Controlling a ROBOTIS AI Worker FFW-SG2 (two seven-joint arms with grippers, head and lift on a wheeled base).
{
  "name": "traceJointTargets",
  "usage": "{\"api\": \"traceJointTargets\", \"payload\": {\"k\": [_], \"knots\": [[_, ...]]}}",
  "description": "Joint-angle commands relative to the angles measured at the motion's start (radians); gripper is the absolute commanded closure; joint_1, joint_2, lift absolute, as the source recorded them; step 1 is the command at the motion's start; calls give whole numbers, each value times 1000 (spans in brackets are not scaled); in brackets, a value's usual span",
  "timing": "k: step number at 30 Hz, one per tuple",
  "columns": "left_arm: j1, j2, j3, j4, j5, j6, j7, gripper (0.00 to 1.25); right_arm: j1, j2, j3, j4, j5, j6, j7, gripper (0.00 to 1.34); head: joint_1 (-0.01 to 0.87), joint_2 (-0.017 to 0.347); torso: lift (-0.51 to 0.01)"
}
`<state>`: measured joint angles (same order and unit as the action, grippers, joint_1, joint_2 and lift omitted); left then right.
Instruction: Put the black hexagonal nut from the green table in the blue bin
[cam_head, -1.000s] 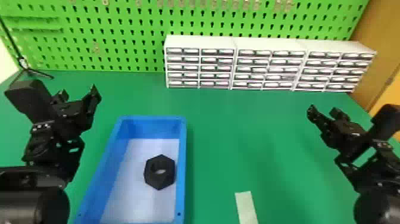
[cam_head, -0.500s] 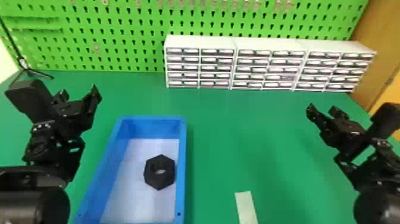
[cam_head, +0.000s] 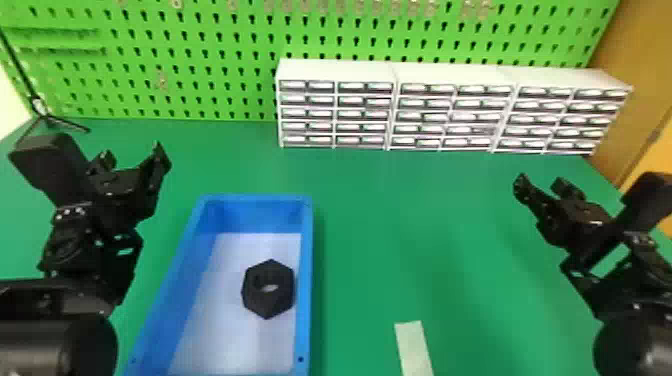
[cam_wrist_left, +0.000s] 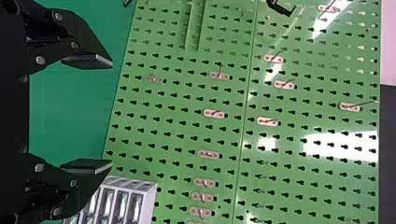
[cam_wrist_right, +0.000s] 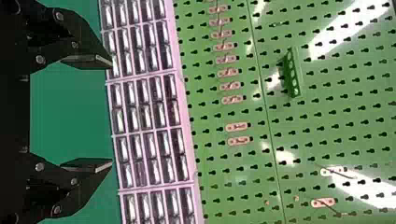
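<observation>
Nut (cam_head: 270, 304) in bin (cam_head: 307, 260); left gripper (cam_head: 132, 155), right gripper (cam_head: 541, 183) gaping.

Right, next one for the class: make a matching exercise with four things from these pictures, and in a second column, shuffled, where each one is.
Things
1. Black nut
2. Pale strip
3. Drawer units
4. Left gripper

Places
A. In front of the green pegboard
B. Left of the bin, fingers apart
C. On the table, right of the bin
D. Inside the blue bin

Pairs: 1-D, 2-C, 3-A, 4-B
</observation>
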<state>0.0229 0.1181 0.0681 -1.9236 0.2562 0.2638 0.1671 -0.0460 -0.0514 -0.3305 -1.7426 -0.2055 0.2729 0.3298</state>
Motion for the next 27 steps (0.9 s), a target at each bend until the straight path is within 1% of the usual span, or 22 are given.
{"api": "traceJointTargets", "payload": {"k": [1, 27], "knots": [[0, 0, -1, 0, 0, 0, 0, 493, 0, -1, 1, 0, 0, 0, 0, 515, 692, 8, -97], [-1, 0, -2, 0, -3, 0, 0, 493, -2, -2, 2, 0, 0, 0, 0, 515, 692, 8, -97]]}}
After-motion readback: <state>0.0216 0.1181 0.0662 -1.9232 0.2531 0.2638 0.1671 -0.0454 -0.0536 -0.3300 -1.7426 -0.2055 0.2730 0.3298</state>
